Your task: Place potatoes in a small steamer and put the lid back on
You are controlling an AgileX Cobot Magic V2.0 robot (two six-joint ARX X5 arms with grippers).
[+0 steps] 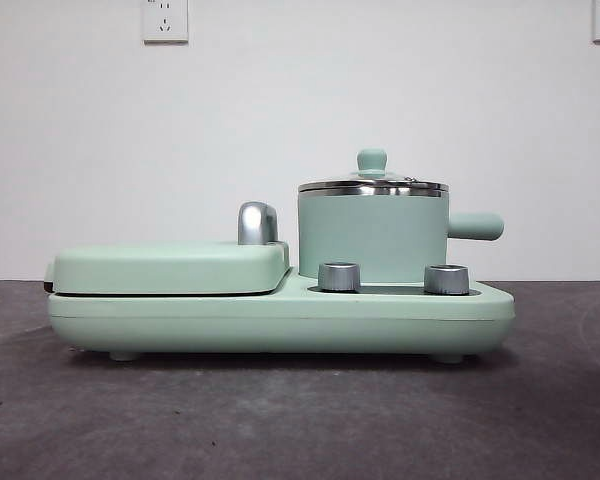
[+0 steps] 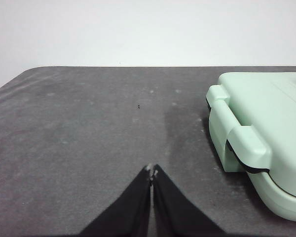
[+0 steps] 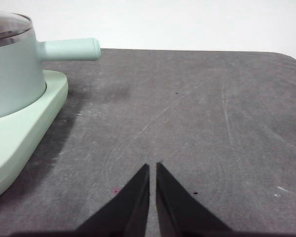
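Steamer [image 1: 372, 238] is seated on the mint base [image 1: 280, 318], right of the closed grill cover [image 1: 170, 268], handle pointed away from the cover. Lid [image 1: 372, 184] is set squarely on the steamer rim, knob up. Potato can't be seen; steamer contents are hidden. Two steel dials [image 1: 339, 277] are seen on the base in front of the steamer. Left gripper [image 2: 152, 171] is pinched closed, empty, over bare table [image 2: 89, 138] beside the cover end. Right gripper [image 3: 153, 167] is nearly closed with a thin slit, empty, beyond the steamer handle.
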